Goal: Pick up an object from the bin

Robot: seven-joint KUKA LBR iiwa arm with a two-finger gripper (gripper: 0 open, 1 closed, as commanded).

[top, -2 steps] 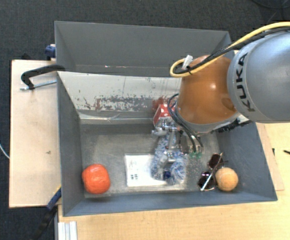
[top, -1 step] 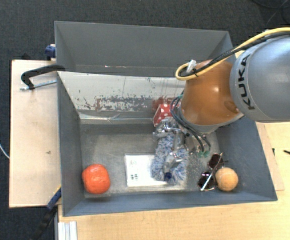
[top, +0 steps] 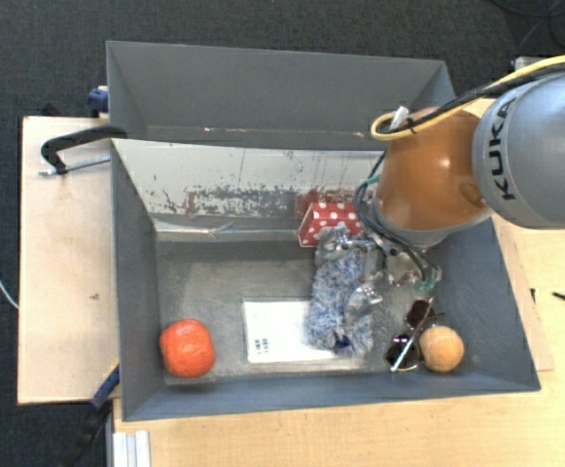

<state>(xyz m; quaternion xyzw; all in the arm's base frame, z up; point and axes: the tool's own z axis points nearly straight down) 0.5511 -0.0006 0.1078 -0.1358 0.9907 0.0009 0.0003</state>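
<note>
My gripper [top: 362, 272] is low in the right half of the bin, under the arm's orange cover. It is right at the upper part of a crumpled blue-and-white cloth [top: 335, 314], which stretches down toward the bin's front wall. Whether the cloth is gripped cannot be made out. A red box with white dots [top: 326, 217] sits just behind the gripper against the back wall. Dark sunglasses [top: 410, 337] lie just to the right of the cloth, beside a tan ball [top: 442, 348].
A white card [top: 277, 332] lies flat on the floor, partly under the cloth's left edge. An orange ball [top: 187, 347] rests in the front left corner. The arm and its cables cover the bin's right back part.
</note>
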